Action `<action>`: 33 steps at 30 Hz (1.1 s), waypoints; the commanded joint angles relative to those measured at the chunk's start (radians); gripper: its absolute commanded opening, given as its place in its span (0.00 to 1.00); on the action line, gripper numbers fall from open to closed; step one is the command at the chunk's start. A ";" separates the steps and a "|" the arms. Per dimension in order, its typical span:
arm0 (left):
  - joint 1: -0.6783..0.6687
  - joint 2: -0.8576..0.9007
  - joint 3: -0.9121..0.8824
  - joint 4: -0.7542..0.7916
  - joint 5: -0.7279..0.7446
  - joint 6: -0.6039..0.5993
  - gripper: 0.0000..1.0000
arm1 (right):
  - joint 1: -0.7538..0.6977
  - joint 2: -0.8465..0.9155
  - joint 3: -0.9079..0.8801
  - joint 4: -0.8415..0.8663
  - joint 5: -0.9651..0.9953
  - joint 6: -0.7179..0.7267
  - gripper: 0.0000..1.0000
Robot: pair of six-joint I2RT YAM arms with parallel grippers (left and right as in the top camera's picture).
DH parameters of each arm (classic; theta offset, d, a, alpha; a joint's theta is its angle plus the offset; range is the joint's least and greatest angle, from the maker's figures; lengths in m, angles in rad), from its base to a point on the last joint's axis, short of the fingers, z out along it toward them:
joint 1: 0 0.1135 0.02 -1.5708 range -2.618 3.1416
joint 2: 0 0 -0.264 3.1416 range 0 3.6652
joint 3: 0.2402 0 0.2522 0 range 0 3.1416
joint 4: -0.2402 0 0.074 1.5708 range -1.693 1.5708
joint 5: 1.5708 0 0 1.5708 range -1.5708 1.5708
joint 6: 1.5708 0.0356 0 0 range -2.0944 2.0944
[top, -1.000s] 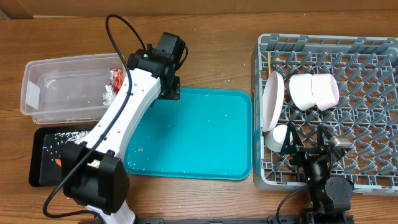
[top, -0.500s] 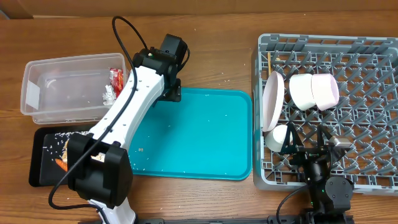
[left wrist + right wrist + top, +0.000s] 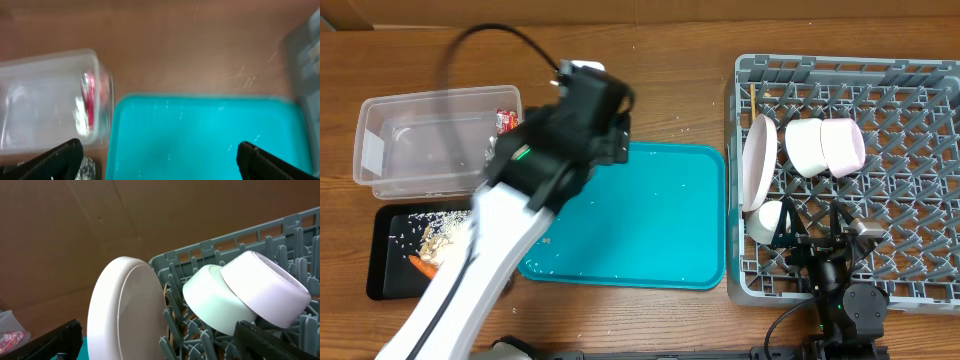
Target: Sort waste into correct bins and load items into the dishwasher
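My left gripper (image 3: 612,132) is open and empty above the back left corner of the teal tray; its arm is blurred. The left wrist view shows the jaws (image 3: 160,162) wide apart over the tray. The clear tub (image 3: 380,150) holds the red wrapper (image 3: 506,120) and the white tissue (image 3: 80,107). The black tray (image 3: 380,280) holds the carrot (image 3: 422,265) and rice bits (image 3: 435,235). The grey rack (image 3: 920,270) holds the plate (image 3: 758,165), white bowl (image 3: 805,145), pink bowl (image 3: 845,145), cup (image 3: 767,222) and chopsticks (image 3: 753,95). My right gripper (image 3: 810,235) is open and empty at the rack's front.
The teal serving tray (image 3: 650,220) lies in the middle with a few specks on it, also in the left wrist view (image 3: 200,135). In the right wrist view the plate (image 3: 125,315) stands on edge beside the two bowls (image 3: 212,300).
My left arm has swung and risen, now blurred, and its gripper has shifted slightly right over the teal tray's corner. The black tray's contents show more fully. The right arm has not moved.
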 commanded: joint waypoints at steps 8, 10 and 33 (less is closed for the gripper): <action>0.211 -0.357 -0.266 0.189 0.195 0.195 1.00 | -0.007 -0.012 -0.010 0.008 -0.002 -0.003 1.00; 0.272 -0.446 -0.372 0.241 0.235 0.194 1.00 | -0.007 -0.012 -0.010 0.008 -0.002 -0.003 1.00; 0.429 -1.394 -1.367 0.735 0.263 0.098 1.00 | -0.007 -0.012 -0.010 0.008 -0.002 -0.003 1.00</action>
